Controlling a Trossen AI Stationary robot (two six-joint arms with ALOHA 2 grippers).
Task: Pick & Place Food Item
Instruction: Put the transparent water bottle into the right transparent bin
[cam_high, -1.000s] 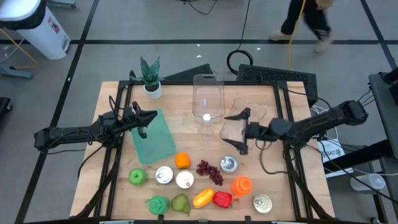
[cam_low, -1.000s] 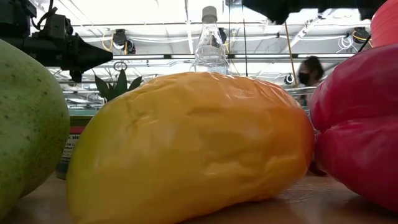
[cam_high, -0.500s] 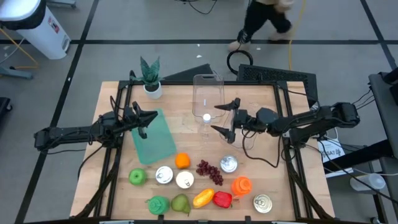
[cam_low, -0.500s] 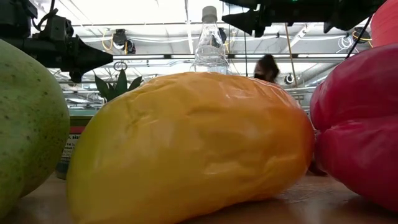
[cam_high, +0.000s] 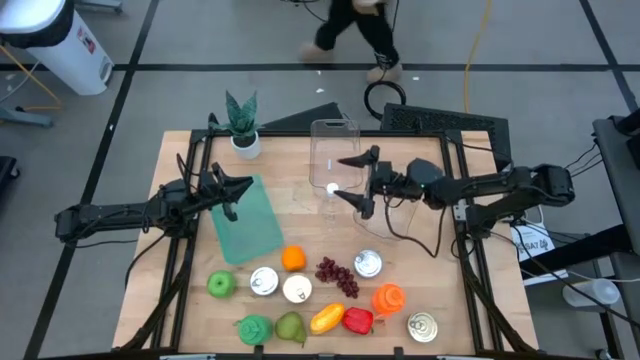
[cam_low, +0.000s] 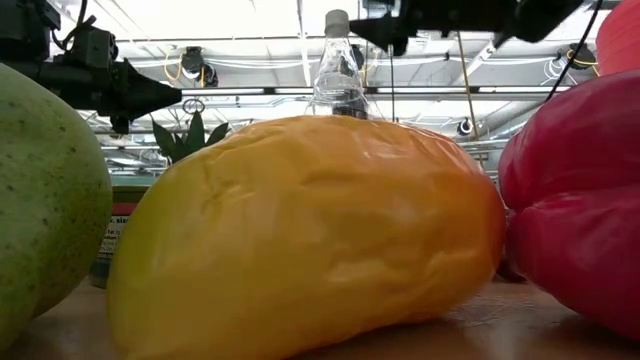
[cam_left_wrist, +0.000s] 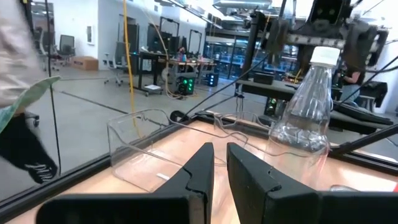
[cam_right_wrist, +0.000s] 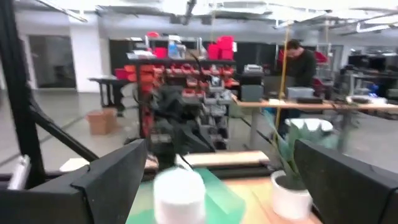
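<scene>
Food lies along the near part of the wooden table (cam_high: 410, 150): an orange (cam_high: 293, 258), grapes (cam_high: 338, 276), a green apple (cam_high: 221, 285), a pear (cam_high: 290, 326), a yellow mango (cam_high: 327, 319) and a red pepper (cam_high: 358, 320). My right gripper (cam_high: 340, 178) hangs open above the table's middle, its fingers pointing level at the white cap (cam_right_wrist: 179, 190) of an upright clear bottle (cam_left_wrist: 305, 106), touching nothing. My left gripper (cam_high: 240, 188) is slightly open and empty over the far end of a green cutting board (cam_high: 250, 225).
A clear plastic container (cam_high: 335, 145) stands just beyond the bottle. A potted plant (cam_high: 242, 128) sits at the far left. Several cans (cam_high: 264, 282) and an orange plastic item (cam_high: 388, 298) stand among the food. A person (cam_high: 350, 30) walks past beyond the table.
My right gripper has swung, still open, toward the table's left and far edges and a little up, coming up to the bottle's cap. The person beyond the table has walked from right to left.
</scene>
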